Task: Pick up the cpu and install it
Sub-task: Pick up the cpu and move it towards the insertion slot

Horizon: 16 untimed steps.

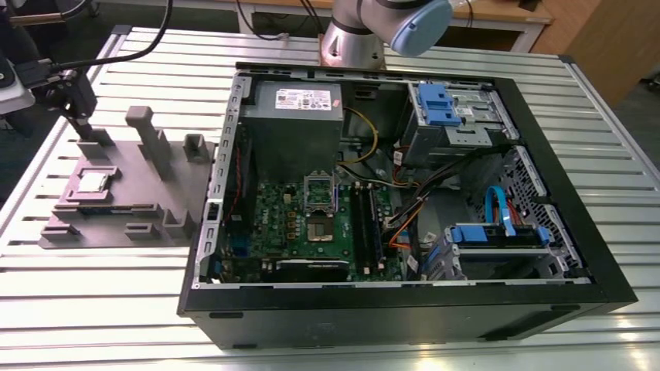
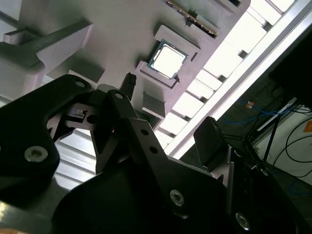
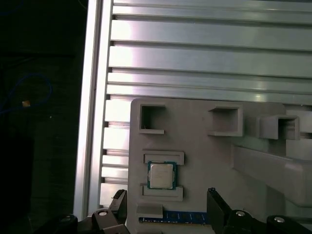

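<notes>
The cpu (image 3: 161,175) sits in its tray (image 3: 204,151).
The gripper (image 3: 165,195), fingers spread, is near it; the tray rests on a slatted table (image 3: 195,58).

Cpu (image 1: 94,182): small flat square chip, shiny silver-grey metal top with a thin teal rim, lying face up and level in a shallow square pocket of the grey plastic tray (image 1: 154,202). In both wrist views it (image 2: 168,60) (image 3: 161,175) sits squared to the pocket between two low raised ledges touching opposite edges, top fully uncovered. In the exterior view it's toward 9 o'clock from the tray's middle, with the open computer case (image 1: 413,305) well apart at its 3 o'clock.
</notes>
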Tool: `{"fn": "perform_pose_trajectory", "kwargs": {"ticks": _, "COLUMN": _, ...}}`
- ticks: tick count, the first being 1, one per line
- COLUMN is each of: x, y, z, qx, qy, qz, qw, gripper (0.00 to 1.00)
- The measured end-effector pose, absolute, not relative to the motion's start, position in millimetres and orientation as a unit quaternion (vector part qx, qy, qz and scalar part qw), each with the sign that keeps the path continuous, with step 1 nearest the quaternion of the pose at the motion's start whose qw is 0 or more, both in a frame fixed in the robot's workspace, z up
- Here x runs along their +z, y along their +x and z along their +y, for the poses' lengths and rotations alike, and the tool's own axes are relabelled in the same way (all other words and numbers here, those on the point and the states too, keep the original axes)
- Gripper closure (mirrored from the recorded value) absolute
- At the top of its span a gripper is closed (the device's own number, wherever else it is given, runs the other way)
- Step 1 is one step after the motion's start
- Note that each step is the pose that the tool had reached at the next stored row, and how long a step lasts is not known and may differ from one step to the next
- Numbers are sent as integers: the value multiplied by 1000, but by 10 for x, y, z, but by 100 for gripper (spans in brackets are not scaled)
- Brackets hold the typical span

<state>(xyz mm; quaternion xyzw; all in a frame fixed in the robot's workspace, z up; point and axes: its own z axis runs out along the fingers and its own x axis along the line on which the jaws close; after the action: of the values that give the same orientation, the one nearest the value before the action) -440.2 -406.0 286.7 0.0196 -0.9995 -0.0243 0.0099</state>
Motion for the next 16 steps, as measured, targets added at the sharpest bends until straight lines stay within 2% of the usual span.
{"fn": "perform_pose_trajectory", "kwargs": {"ticks": 16, "x": 2647, "y": -4425, "z": -4063, "qx": -28, "qy": 27, "qz": -999, "qw": 10, "gripper": 25}}
